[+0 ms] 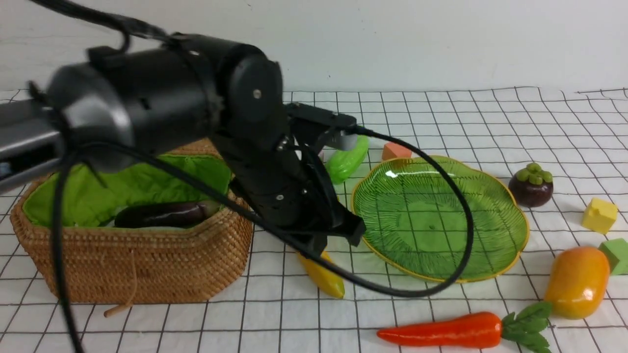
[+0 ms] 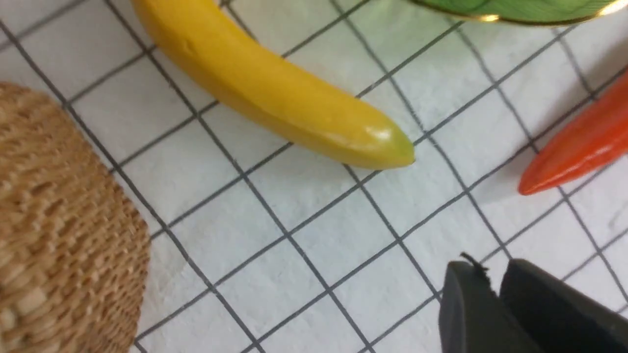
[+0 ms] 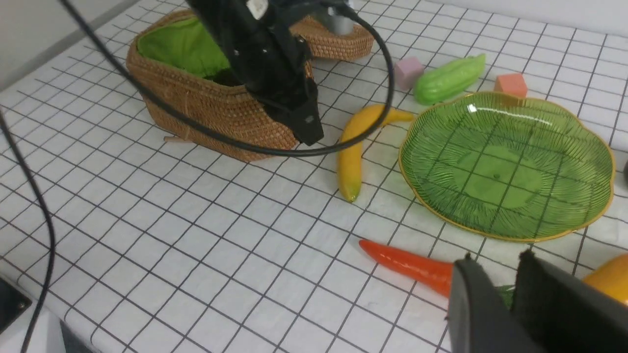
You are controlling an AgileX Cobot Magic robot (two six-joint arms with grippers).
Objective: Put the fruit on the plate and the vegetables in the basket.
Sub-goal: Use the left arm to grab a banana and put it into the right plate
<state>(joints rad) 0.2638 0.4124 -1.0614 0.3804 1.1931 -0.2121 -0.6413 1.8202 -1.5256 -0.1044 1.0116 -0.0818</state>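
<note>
Left tool [image 2: 493, 274]: narrow, its jaws almost together with nothing between them. You have it well above the tabletop [image 1: 274, 314], between the basket and the plate.
Right tool [image 3: 495, 264]: also narrow and empty. It hangs well above the near edge of the tabletop, short of the carrot.
Banana [image 1: 324, 277]: lies flat on the tabletop between basket and plate, below your left tool. In the left wrist view it is in front of the jaws, not in them.
Plate [image 1: 422, 215]: sits right of centre and carries no fruit.
Mangosteen [image 1: 531, 185]: on the tabletop just past the plate's far right rim, cap up.
Mango [image 1: 578, 282]: on the tabletop near the plate's near right rim, beside the carrot's leaves.
Basket [image 1: 147, 264]: on your left, green lining showing.
Eggplant [image 1: 162, 214]: lies inside the basket.
Gourd [image 1: 346, 162]: on the tabletop behind the plate's left edge, partly hidden by your left arm.
Carrot [image 1: 441, 332]: on the tabletop at the near edge, tip pointing left, leaves right.
Woven lid [image 3: 338, 41]: behind the basket.
Cubes: an orange cube [image 1: 396, 150] behind the plate, a pink cube [image 3: 408, 72] beside the gourd, a yellow cube [image 1: 599, 214] and a green cube [image 1: 617, 255] at the far right.
</note>
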